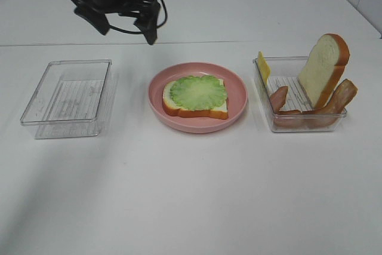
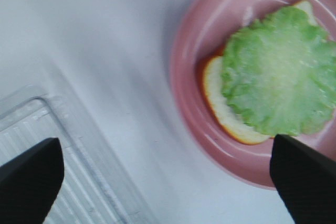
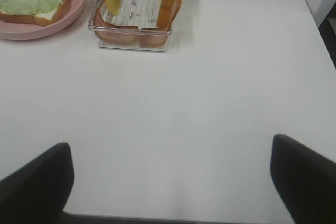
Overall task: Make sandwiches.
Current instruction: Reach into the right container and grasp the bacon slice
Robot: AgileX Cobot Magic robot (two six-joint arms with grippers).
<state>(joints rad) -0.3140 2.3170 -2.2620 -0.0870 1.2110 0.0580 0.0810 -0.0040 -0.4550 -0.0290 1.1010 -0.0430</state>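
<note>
A bread slice [image 1: 173, 104] with a green lettuce leaf [image 1: 198, 92] on top lies on the pink plate [image 1: 239, 94]. The right clear tray [image 1: 280, 120] holds a second bread slice [image 1: 322, 67] standing on edge, bacon strips [image 1: 340, 103] and a yellow cheese square [image 1: 263, 67]. My left gripper [image 1: 125, 25] is open and empty, held high above the table between the left tray and the plate; its wrist view shows lettuce [image 2: 281, 77] on bread [image 2: 215, 95]. My right gripper [image 3: 170, 182] is open and empty, away from the tray [image 3: 131, 32]; it is out of the high view.
An empty clear tray [image 1: 68, 97] stands at the left; its corner shows in the left wrist view [image 2: 47, 124]. The white table [image 1: 191, 195] stretches in front of the plate and trays. A table edge shows in the right wrist view [image 3: 310, 9].
</note>
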